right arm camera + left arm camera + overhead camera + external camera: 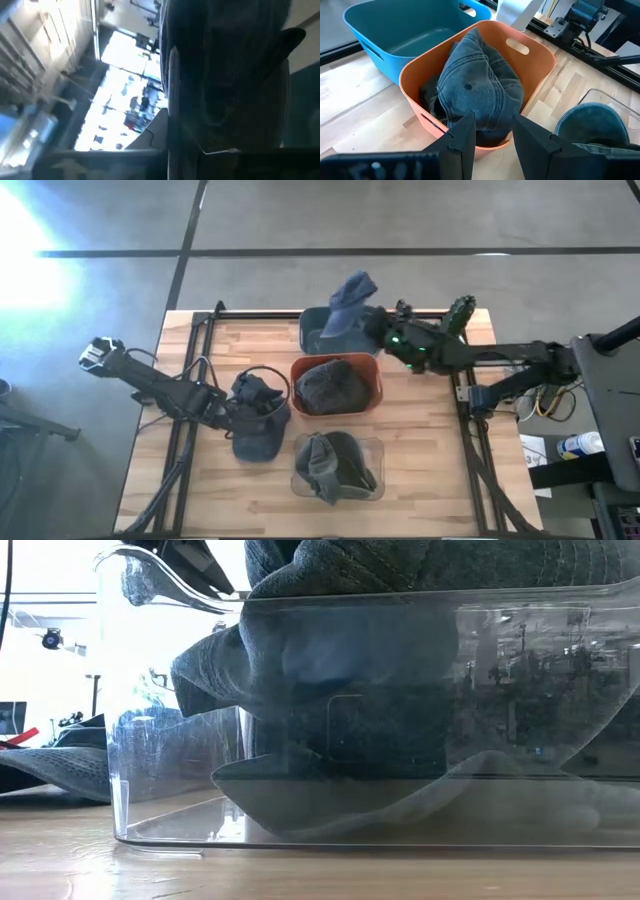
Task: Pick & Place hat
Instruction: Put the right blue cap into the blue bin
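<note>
— Where is the hat?

— A blue denim hat (350,302) hangs pinched in the right tool (372,320), lifted over the blue bin (312,330) at the far edge of the surface (420,450).

— And the other tool?

— The left tool (262,402) is spread, high over a dark hat (258,438) at centre-left — facing the orange bin (540,55), which holds a grey hat (480,85). Another hat (335,465) fills the clear bin (150,700) nearest us.
</note>
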Tool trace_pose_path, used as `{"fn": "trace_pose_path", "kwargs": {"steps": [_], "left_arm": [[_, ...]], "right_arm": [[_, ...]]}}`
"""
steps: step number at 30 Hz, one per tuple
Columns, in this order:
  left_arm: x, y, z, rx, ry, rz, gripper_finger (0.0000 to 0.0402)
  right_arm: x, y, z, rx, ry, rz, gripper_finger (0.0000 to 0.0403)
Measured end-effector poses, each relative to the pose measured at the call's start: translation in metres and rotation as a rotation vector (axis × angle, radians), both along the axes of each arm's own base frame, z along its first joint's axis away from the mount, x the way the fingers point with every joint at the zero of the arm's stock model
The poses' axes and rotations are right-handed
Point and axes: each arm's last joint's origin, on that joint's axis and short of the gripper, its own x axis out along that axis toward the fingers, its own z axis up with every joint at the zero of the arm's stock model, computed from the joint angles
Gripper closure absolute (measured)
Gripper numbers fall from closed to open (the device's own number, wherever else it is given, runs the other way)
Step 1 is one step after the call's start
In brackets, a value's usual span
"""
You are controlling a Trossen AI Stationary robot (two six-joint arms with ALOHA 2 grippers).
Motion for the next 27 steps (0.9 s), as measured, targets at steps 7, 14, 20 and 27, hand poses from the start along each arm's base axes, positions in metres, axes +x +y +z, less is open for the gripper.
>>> {"fn": "trace_pose_path", "kwargs": {"steps": [7, 14, 20, 27], "left_arm": [[-0.004, 0.0, 0.001, -0.017, 0.016, -0.028, 0.028], [-0.011, 0.001, -0.004, -0.034, 0.12, -0.085, 0.028], [-0.015, 0.002, -0.008, -0.014, 0.174, -0.086, 0.028], [-0.017, 0.003, -0.01, 0.001, 0.208, -0.086, 0.028]], "right_arm": [[0.039, -0.019, -0.052, 0.175, -0.027, -0.052, 0.0383], [0.055, -0.03, -0.093, 0.247, 0.008, -0.2, 0.0382], [0.059, -0.044, -0.121, 0.291, 0.064, -0.307, 0.0381], [0.059, -0.051, -0.132, 0.334, 0.144, -0.249, 0.0354]]}}
